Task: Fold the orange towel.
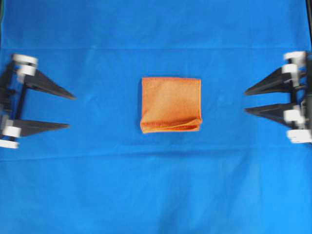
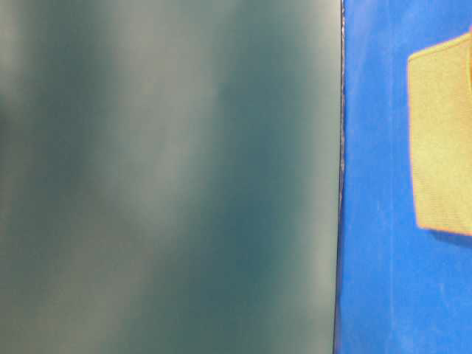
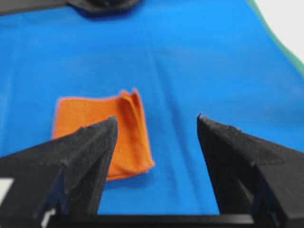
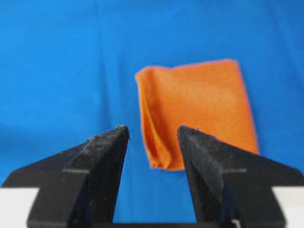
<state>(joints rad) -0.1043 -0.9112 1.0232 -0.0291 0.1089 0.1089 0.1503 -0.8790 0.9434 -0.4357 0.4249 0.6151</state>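
The orange towel (image 1: 170, 105) lies folded into a small, roughly square packet in the middle of the blue cloth, its layered edges along the near side. It also shows in the left wrist view, the orange towel (image 3: 123, 137), and in the right wrist view, the orange towel (image 4: 199, 107). My left gripper (image 1: 71, 111) hovers at the far left, open and empty, well clear of the towel. At the far right my right gripper (image 1: 244, 101) is open and empty too, pointing at the towel from a distance.
A large blue cloth (image 1: 156, 185) covers the whole table. In the table-level view a blurred grey-green surface (image 2: 169, 177) fills the left, with the blue cloth and a slice of the towel (image 2: 442, 140) on the right.
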